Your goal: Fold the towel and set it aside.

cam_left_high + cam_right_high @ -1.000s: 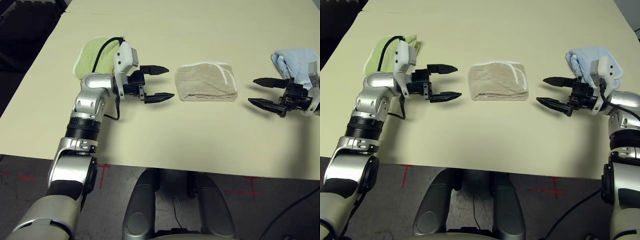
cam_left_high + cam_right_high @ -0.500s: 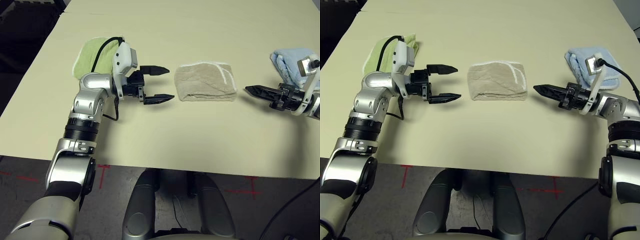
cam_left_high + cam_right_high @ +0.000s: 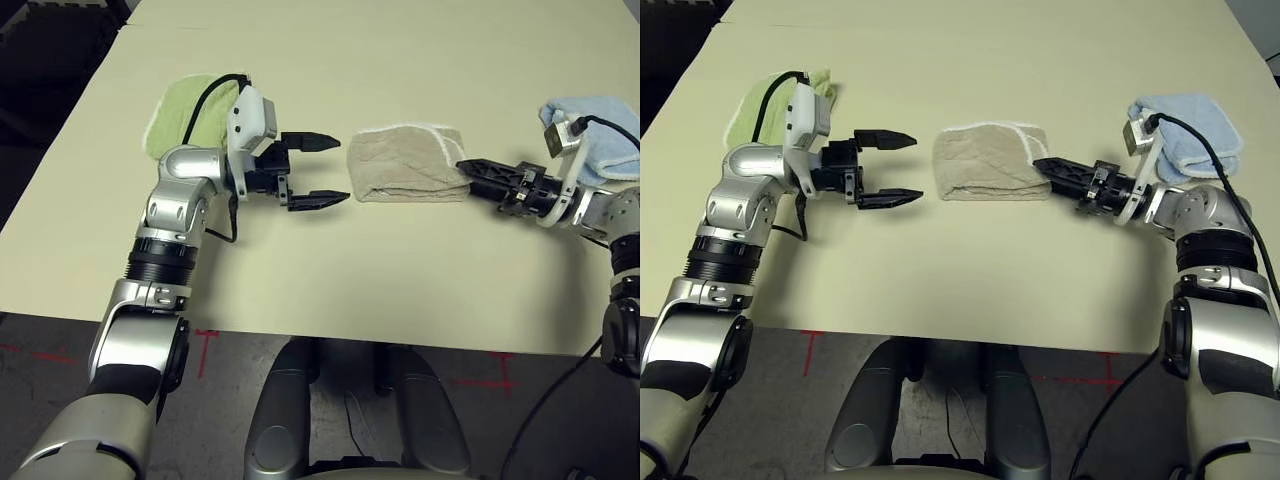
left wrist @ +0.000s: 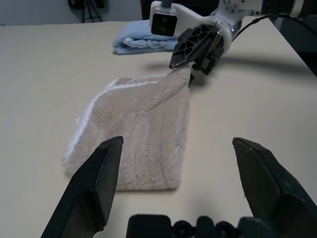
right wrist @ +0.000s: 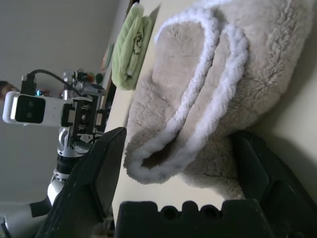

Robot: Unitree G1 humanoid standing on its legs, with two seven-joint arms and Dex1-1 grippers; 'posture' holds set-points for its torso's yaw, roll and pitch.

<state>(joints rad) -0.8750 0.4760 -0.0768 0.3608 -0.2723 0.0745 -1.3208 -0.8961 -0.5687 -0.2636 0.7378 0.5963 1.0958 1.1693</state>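
The towel, beige terry with white stitched edging, lies folded at the table's middle. My left gripper hovers just left of it, open, with nothing between its fingers; its wrist view looks along the towel. Turned on its side, my right gripper reaches in from the right, its fingertips at the towel's right end. In the right wrist view the towel's layered white-edged end lies between the open fingers, touching the right-hand one and clear of the other. The left wrist view shows the right gripper at the towel's far corner.
A folded light green towel lies behind my left wrist at the far left. A folded light blue towel sits at the far right, behind my right wrist. The table's front edge runs close to my body.
My right gripper has rolled onto its side and moved left, from well right of the towel to the towel's right end. The left gripper has stayed nearly still.
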